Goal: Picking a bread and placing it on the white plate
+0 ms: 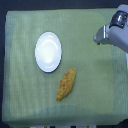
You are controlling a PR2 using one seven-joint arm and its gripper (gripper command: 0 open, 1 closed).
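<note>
Lowest in the frame, and so we take it as nearest the camera, lies the bread [66,84], an elongated golden-brown piece resting slantwise on the green cloth [22,95] that covers the desk, a little right of centre and below the middle of the picture. Just above it and to the left sits the white plate [48,51], near the bread but not touching it, and nothing lies on it. We judge that the task has hardly begun: the bread is not yet picked up, and the whole of the lifting, carrying and setting down on the plate is left to do. At the upper right of the frame the robot's arm comes in, and its hand [99,36] shows as a pale grey block well apart from both bread and plate, with nothing visibly held in it. Whether its fingers are spread or closed we cannot tell, for the picture is small and blurred there and the fingertips do not separate out. Most of the arm is cut off by the right edge, and the dark ground beyond the cloth tells us nothing more
</note>
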